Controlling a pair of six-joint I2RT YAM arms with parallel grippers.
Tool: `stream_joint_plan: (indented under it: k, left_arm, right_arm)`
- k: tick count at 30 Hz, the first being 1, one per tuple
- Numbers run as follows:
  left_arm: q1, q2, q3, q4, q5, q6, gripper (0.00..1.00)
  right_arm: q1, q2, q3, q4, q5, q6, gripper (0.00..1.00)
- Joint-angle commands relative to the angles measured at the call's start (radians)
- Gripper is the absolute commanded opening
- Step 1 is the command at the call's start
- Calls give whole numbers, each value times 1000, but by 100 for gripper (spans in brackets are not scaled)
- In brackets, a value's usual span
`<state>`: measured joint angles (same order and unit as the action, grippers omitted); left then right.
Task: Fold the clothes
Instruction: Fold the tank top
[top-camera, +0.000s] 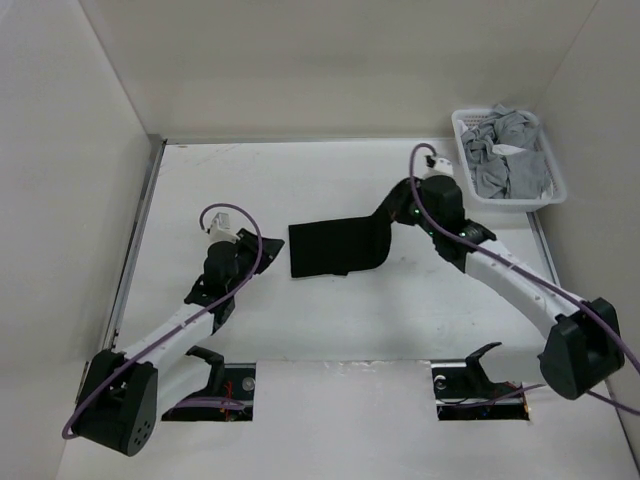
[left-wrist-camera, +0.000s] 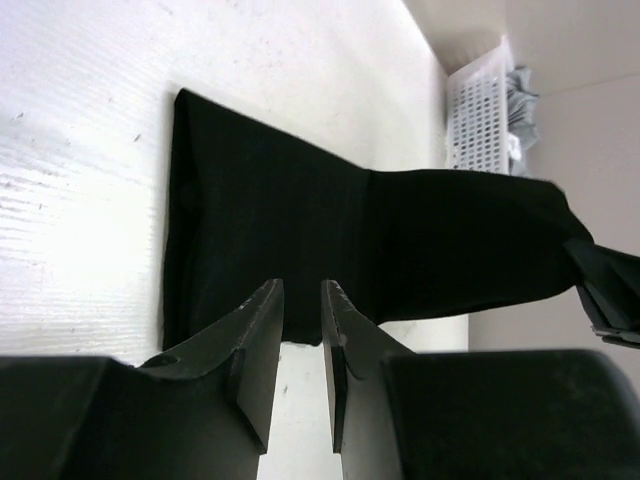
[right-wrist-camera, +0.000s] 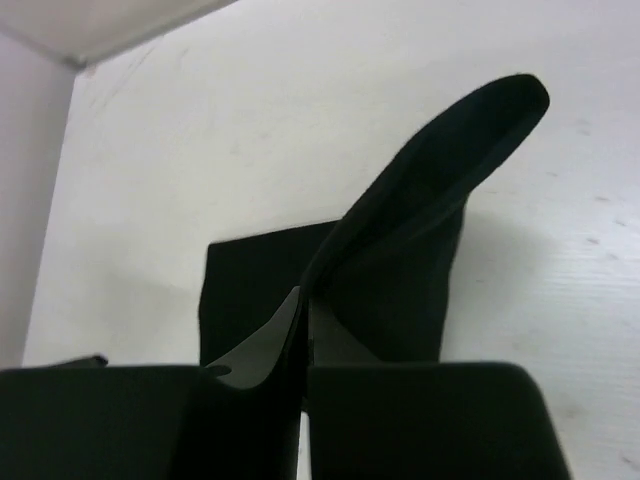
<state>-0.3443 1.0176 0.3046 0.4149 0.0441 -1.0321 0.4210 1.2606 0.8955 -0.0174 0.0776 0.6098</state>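
Item: two-armed table rig, one garment in work. At the near edge of the white table stood both bases, in cut-outs inward from the left and right corners. The left arm reached forward and inward from its elbow at a low slant, its wrist bent toward the middle of the table. The left gripper hung just short of the cloth's left side; its jaws stood a narrow gap apart, with nothing between them, only the cloth's edge and bare table showing through. The black T-shirt lay mid-table between the two grippers. Its left part lay flat with a straight left edge. Its right part was lifted off the surface and rose in a taut band toward the right. The right arm ran from its raised elbow diagonally forward and inward, with the wrist tipped down over the garment's right end. The right gripper had its jaws pressed together on a fold of the T-shirt, the fabric standing up from the fingertips in a curved flap. At the far right corner sat a white slatted basket holding crumpled grey garments, well apart from the black one.
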Motion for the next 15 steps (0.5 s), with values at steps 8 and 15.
stream_joint_plan:
  k: [8,15]
  left_arm:
    - [84,-157,-36,-4,14,-13,21]
    - [202,-231,-41,-50,60,-14,24]
  right_arm:
    - [405,385,400,-211,203,-186,4]
    - [577,654,621,-268,202,-159,33]
